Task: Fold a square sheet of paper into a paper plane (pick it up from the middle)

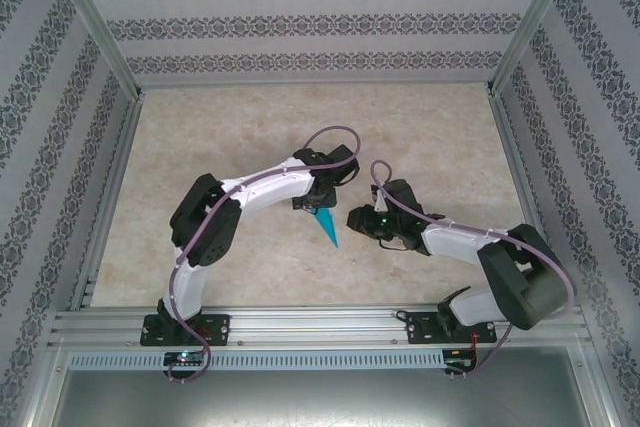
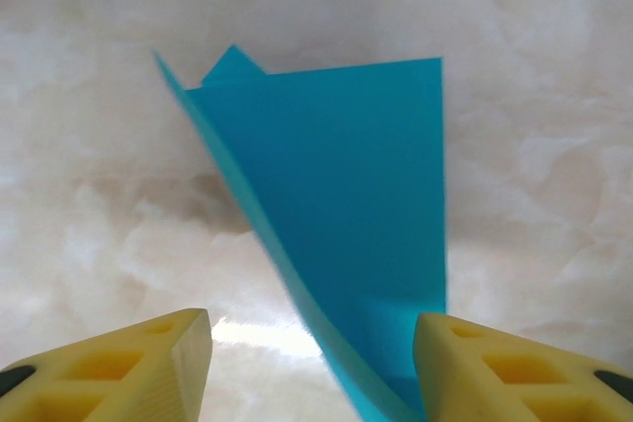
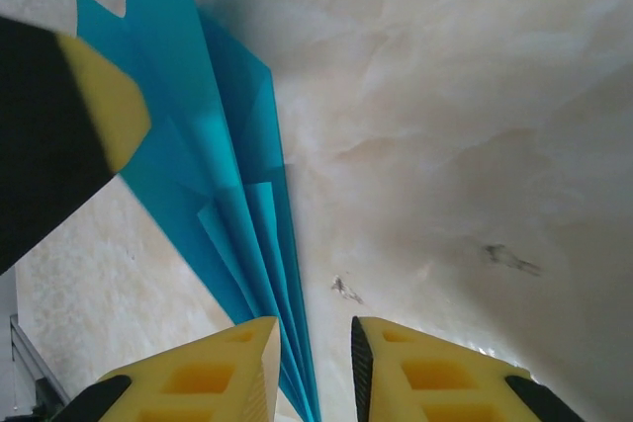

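The square sheet of paper is folded into a slim teal-blue paper plane (image 1: 328, 228). It lies at the table's middle with its sharp tip toward the near edge. My left gripper (image 1: 312, 203) is over its wide end. In the left wrist view the plane (image 2: 346, 205) rises between the wide-apart yellow fingers (image 2: 148, 368) of the open left gripper (image 2: 312, 363) and leans on the right one. My right gripper (image 1: 358, 219) comes in from the right. Its jaws (image 3: 315, 343) stand narrowly open beside the plane's layered folds (image 3: 232, 205), which pass behind the left finger.
The beige marble-patterned tabletop (image 1: 230, 127) is walled by patterned panels behind an aluminium frame (image 1: 310, 325). The left gripper's fingertip (image 3: 104, 111) shows at the upper left of the right wrist view, close beside the paper. A small dark mark (image 3: 509, 256) is on the table surface.
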Controlling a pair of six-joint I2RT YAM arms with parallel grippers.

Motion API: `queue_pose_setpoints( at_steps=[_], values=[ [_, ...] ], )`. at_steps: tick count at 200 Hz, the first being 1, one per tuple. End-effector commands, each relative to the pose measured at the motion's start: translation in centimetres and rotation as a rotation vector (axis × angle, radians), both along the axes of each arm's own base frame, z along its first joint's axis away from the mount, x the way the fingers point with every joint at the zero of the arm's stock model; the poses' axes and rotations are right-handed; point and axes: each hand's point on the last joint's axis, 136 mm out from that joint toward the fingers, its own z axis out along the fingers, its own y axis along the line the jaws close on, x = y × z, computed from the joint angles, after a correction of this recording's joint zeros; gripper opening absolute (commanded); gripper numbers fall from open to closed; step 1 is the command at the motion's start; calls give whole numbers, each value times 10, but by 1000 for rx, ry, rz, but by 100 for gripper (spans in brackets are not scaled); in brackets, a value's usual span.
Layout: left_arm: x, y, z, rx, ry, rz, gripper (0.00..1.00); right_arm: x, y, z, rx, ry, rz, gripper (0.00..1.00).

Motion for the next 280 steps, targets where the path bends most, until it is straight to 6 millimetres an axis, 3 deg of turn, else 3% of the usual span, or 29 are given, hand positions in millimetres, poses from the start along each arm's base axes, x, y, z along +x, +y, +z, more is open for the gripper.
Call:
queue_pose_setpoints(
  at_steps=[1,37,99,170,216,280],
  values=[
    [-2,2,18,-24,-68,4,55,9,19,14,42,-42,48,28],
    [-8,12,7,-11,-47,14,44,12,34,13,53,-46,99,32],
    [-10,22,6,-22,-63,30,36,16,48,2,58,-19,153,37],
    [-10,25,4,-28,-65,37,34,19,63,-2,109,-7,201,37],
    [-12,28,2,-21,-60,40,33,21,56,-3,85,-25,171,38],
    [-12,30,0,-21,-57,44,32,21,64,-3,79,-29,229,39]
  ],
)
